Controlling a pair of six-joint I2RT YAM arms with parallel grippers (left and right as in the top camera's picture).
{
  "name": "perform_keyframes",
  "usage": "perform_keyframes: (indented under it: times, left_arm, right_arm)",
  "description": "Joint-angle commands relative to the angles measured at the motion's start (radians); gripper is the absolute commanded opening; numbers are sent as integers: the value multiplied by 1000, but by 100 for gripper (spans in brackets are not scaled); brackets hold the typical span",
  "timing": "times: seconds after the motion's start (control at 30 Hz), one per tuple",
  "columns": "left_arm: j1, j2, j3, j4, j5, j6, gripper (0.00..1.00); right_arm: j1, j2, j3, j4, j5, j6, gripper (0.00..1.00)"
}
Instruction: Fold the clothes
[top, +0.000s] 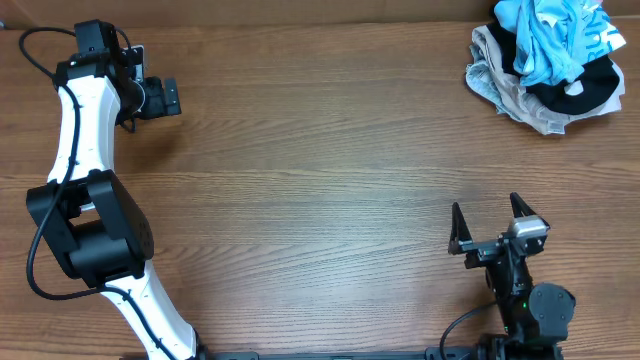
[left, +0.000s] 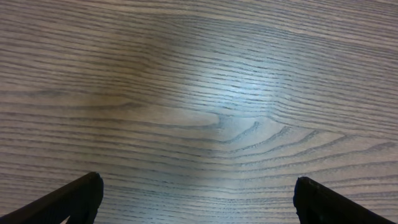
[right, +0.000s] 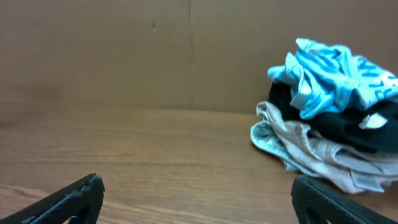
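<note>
Soft, even light covers the wooden table (top: 320, 150) overhead; a faint shadow lies beside the left arm (top: 78, 130) at ten o'clock. The left wrist view shows pale glare near one o'clock. The right wrist view is dimmer, and the sky-blue T-shirt (right: 329, 78) at two o'clock looks slightly blurred.

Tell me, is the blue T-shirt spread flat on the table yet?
No, the blue T-shirt sits crumpled on top of a black garment and a beige cloth in a pile.
</note>
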Motion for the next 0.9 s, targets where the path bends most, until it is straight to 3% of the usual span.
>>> perform_keyframes:
  times: [0.0,0.13,0.4,0.87]
  left_arm:
    - [-7,5,-5,0,8,-10,100]
    - [-7,5,-5,0,8,-10,100]
    - [-7,5,-5,0,8,-10,100]
    - [-7,5,-5,0,8,-10,100]
  right_arm:
    - [0,-52,-39,25,-16,5,100]
    - [0,-52,-60,45,-51,5,100]
    - [0,-52,-60,-5,93,38,100]
    - [0,-51,-60,-4,93,38,100]
